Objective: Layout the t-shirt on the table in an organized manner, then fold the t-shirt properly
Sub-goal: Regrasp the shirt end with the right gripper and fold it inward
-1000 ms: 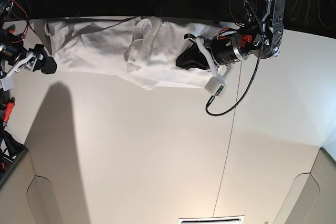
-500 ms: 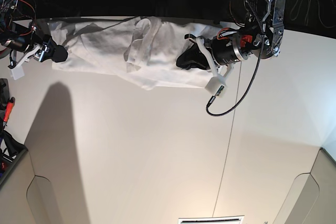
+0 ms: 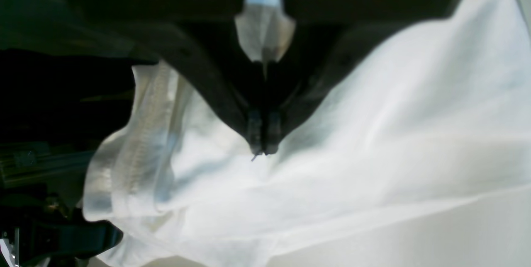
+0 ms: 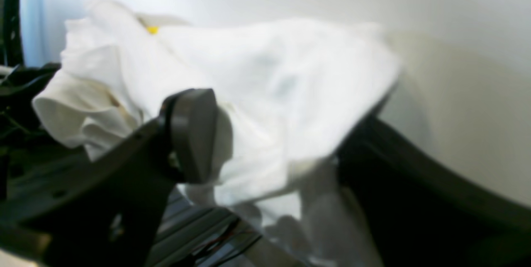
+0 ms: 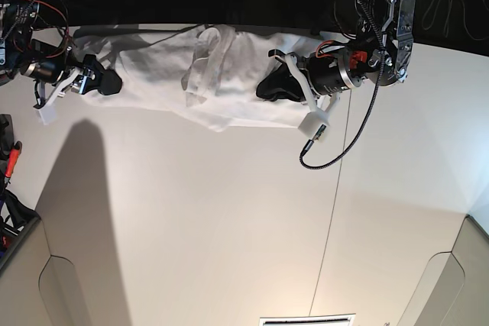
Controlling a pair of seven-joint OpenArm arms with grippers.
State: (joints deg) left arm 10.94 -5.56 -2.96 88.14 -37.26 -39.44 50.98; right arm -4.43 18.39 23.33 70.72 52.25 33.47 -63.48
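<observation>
Shirt (image 5: 191,74) bunched along the far edge of the desk (image 5: 229,211), a pincer at each end.

The white shirt lies crumpled in a long band at the desk's far edge, with a folded ridge near its middle and part of it hanging past the edge. The left pincer (image 3: 263,144) is closed, its dark tips pressed together and holding no cloth, above the shirt's end nearest that arm; in the base view it sits over the shirt (image 5: 271,85). The right pincer (image 4: 265,142) stands wide open, cloth lying between its two dark fingers (image 4: 193,134) without being clamped; in the base view it is at the shirt's opposite end (image 5: 103,82). A small yellow spot (image 4: 152,30) shows on the fabric there.
</observation>
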